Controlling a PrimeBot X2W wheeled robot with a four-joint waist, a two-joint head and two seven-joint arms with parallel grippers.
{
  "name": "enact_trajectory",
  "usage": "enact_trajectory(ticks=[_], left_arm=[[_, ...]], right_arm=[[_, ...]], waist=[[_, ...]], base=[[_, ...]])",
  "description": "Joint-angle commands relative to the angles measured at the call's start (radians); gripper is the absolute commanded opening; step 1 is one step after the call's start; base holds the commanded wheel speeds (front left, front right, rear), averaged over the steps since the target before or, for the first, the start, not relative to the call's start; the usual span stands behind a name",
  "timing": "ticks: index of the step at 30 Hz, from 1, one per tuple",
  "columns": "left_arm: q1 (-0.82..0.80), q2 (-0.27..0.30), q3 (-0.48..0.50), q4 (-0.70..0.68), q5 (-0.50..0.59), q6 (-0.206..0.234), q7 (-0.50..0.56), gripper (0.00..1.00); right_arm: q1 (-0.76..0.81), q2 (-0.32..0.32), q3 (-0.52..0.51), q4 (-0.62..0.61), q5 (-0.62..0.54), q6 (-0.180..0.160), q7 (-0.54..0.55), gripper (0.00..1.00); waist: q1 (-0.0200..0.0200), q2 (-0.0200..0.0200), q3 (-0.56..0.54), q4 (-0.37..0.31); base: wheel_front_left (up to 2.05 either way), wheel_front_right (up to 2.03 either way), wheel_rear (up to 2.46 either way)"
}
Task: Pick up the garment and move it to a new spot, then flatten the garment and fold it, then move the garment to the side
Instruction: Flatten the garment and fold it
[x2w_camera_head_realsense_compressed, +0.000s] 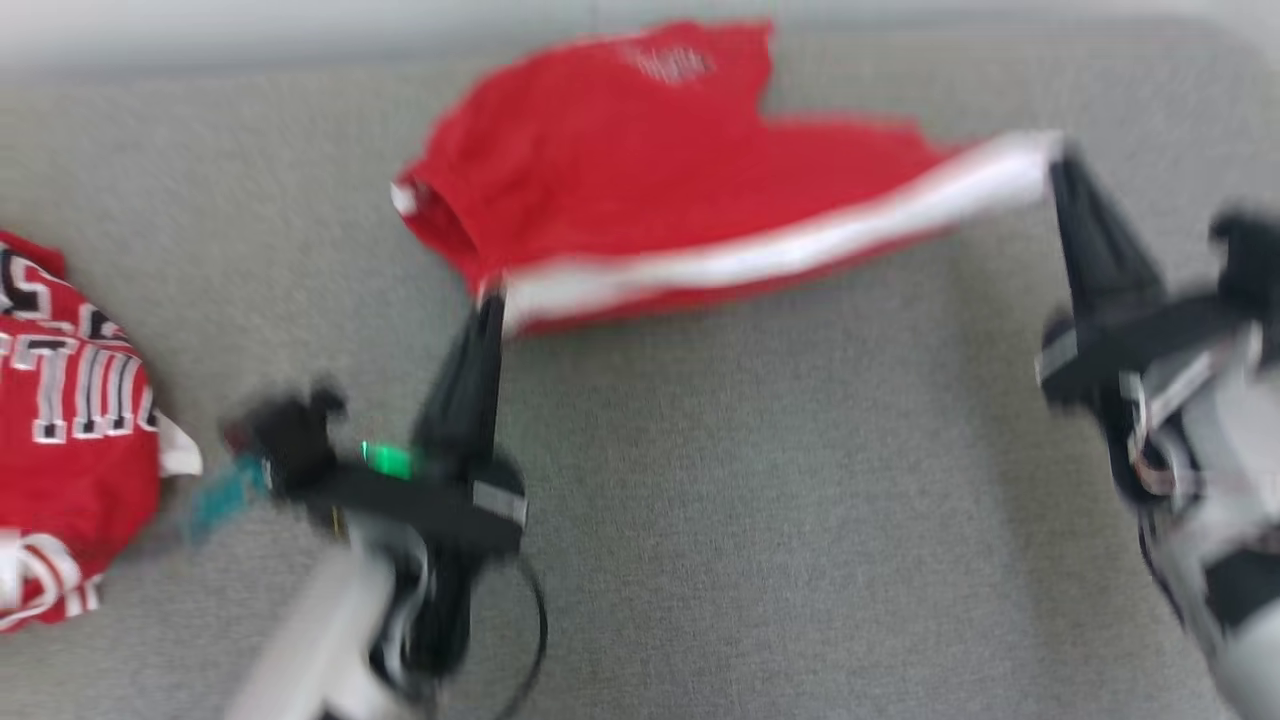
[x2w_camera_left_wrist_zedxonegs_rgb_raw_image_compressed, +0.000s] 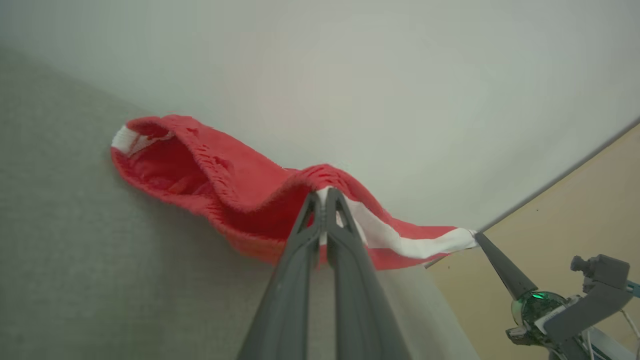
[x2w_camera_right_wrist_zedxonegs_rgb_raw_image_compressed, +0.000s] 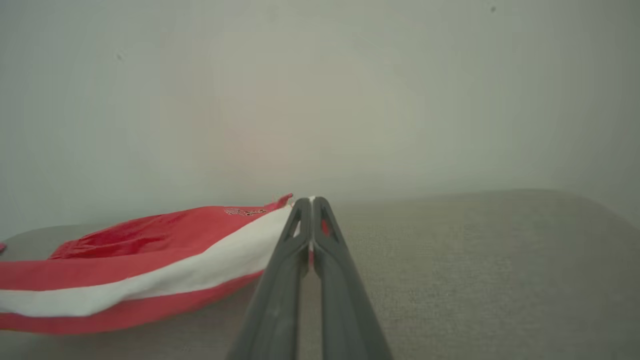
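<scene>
1. The grey fabric-covered counter (x2w_camera_head_realsense_compressed: 800, 520) spreads wide. A bare stretch lies between the two grippers and back toward the robot. More open grey lies ahead of the right gripper's tips in the right wrist view. A pale wall (x2w_camera_left_wrist_zedxonegs_rgb_raw_image_compressed: 400, 75) rises just past the garment. In the left wrist view the counter's edge runs close behind the right gripper, with tan floor (x2w_camera_left_wrist_zedxonegs_rgb_raw_image_compressed: 575, 210) beyond it.

2. The garment (x2w_camera_head_realsense_compressed: 640, 170) is red, with a broad white stripe along its near hem. It is strung between the two grippers, and the stripe runs straight from one set of tips to the other. The rest of the cloth lies ahead of the fingertips, toward the wall. To the left of the left gripper an open end gapes, with white trim at its rim. A small pale print near the far edge is too blurred to read. How much of the cloth rests on the counter is hard to tell.

3. A second red garment (x2w_camera_head_realsense_compressed: 70, 440), crumpled and bearing white dark-edged lettering, lies well to the left of the left gripper. The frame cuts it off.

4. The left gripper (x2w_camera_head_realsense_compressed: 490, 300) is clenched on the striped hem.

5. The right gripper (x2w_camera_head_realsense_compressed: 1062, 165) pinches the stripe's white end corner.
</scene>
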Motion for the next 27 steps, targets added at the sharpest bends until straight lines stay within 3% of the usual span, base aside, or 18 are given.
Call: enact_trajectory(ticks=[1,11,16,22,27], left_arm=[[0.061,-0.002,-0.003,-0.008,0.007,-0.001,-0.002,0.0],[0.394,-0.045,0.0,-0.038,0.05,0.0,-0.003,0.0],[0.513,-0.053,0.007,-0.089,0.102,0.0,-0.003,0.0],[0.62,-0.027,-0.017,-0.148,0.136,0.0,-0.002,0.0],[0.65,-0.012,-0.007,-0.188,0.112,0.0,-0.002,0.0]], right_arm=[[0.057,-0.016,-0.008,-0.019,0.014,-0.002,0.001,0.0],[0.45,-0.02,-0.103,-0.146,0.023,-0.002,0.072,0.0],[0.629,-0.021,-0.167,-0.287,-0.035,-0.002,0.157,0.0],[0.822,0.043,-0.285,-0.521,-0.094,-0.002,0.292,0.0],[0.881,0.088,-0.374,-0.633,-0.176,-0.002,0.38,0.0]], waist=[[0.0002,0.0001,-0.12,0.013],[0.0002,0.0001,-0.301,0.027],[0.0002,0.0001,-0.327,0.039],[0.0002,0.0001,-0.329,0.064],[0.0002,0.0001,-0.32,0.079]], base=[[0.0,0.0,0.0],[0.0,0.0,0.0],[0.0,0.0,0.0],[0.0,0.0,0.0],[0.0,0.0,0.0]])
